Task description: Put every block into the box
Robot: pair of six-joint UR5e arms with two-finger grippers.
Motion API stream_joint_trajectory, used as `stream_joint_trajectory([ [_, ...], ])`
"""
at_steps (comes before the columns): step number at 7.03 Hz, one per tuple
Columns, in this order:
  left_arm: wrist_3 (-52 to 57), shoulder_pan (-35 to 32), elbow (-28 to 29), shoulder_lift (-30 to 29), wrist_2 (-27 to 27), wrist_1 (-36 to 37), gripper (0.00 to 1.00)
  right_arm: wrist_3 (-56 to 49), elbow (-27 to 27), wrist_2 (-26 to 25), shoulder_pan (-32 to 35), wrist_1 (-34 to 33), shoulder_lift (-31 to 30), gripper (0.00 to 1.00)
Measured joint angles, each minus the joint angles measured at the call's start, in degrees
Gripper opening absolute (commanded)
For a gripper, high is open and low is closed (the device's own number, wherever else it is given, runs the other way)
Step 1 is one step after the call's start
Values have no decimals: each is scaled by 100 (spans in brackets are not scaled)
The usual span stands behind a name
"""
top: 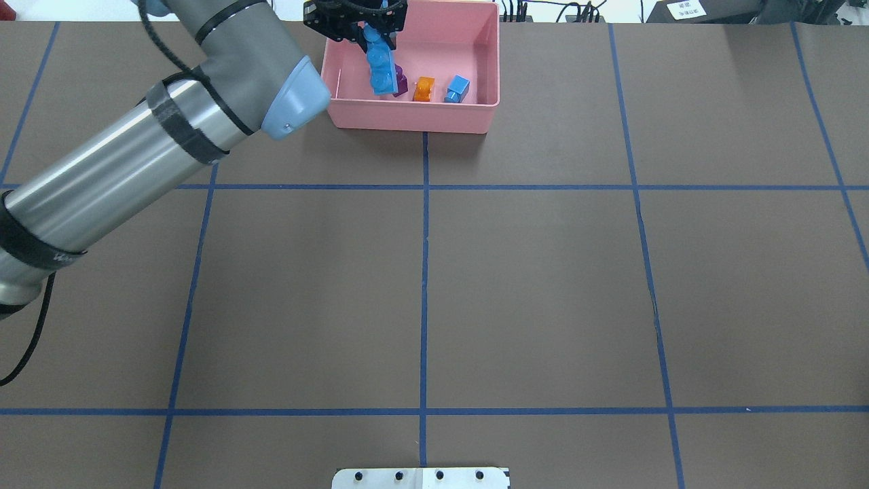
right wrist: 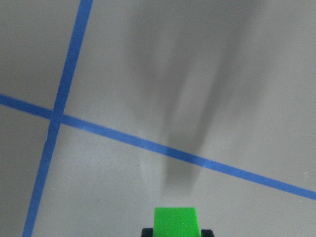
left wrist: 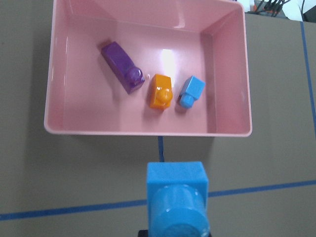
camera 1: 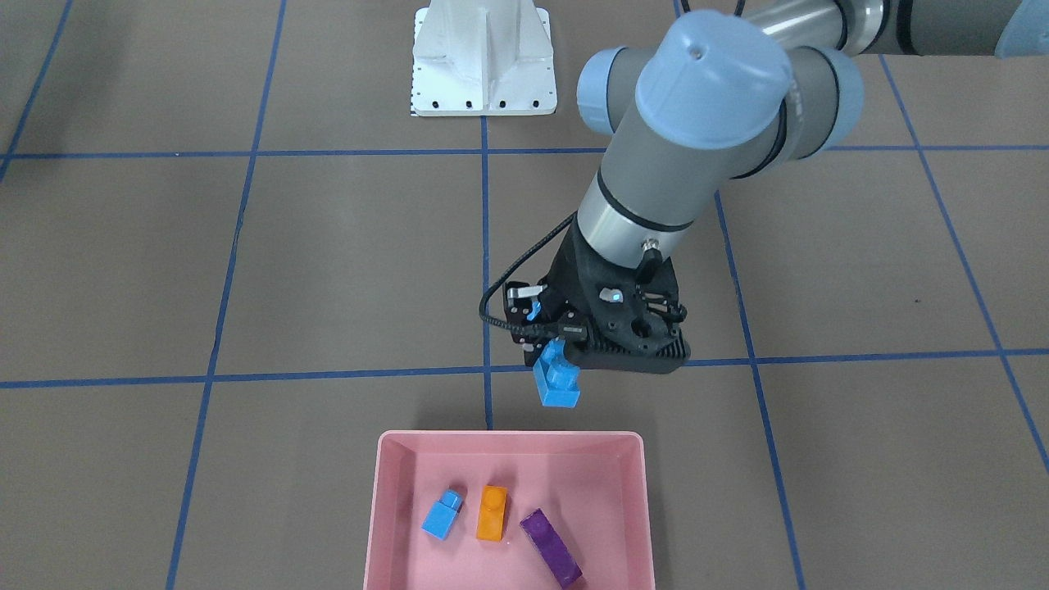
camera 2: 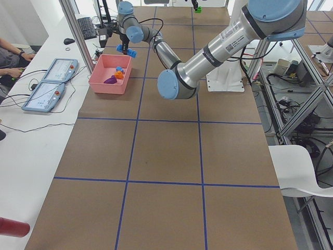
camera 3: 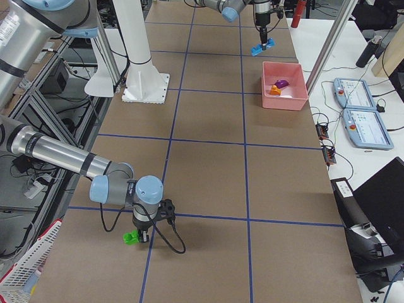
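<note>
The pink box (camera 1: 508,437) holds the small blue block (camera 1: 442,514), the orange block (camera 1: 492,512) and the long purple block (camera 1: 551,546). All three also show in the left wrist view: purple (left wrist: 122,66), orange (left wrist: 161,91), small blue (left wrist: 191,92). My left gripper (camera 1: 551,352) is shut on the long blue block (camera 1: 557,381) and holds it level in the air, just short of the box's robot-side wall (left wrist: 148,131). My right gripper (camera 3: 142,235) sits low over the table, far from the box, shut on the green block (right wrist: 175,223).
The white robot base (camera 1: 483,57) stands at the table's robot side. Blue tape lines cross the brown table. Two operator pendants (camera 3: 360,110) lie on the side bench beyond the box.
</note>
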Motion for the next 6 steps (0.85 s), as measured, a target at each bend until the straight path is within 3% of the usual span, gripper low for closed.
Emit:
stream_joint_trajectory([
  [3, -28, -247, 1699, -500, 643, -1260, 0, -87, 458, -556, 1101, -479, 951, 0],
  [4, -30, -249, 1964, -543, 820, -1464, 42, -87, 480, -560, 1307, -505, 1302, 0],
  [5, -30, -232, 2087, -563, 913, -1555, 99, -53, 482, -472, 1439, -531, 1660, 0],
  [6, -28, -170, 2129, -567, 966, -1594, 100, -5, 482, -355, 1523, -616, 2027, 0],
])
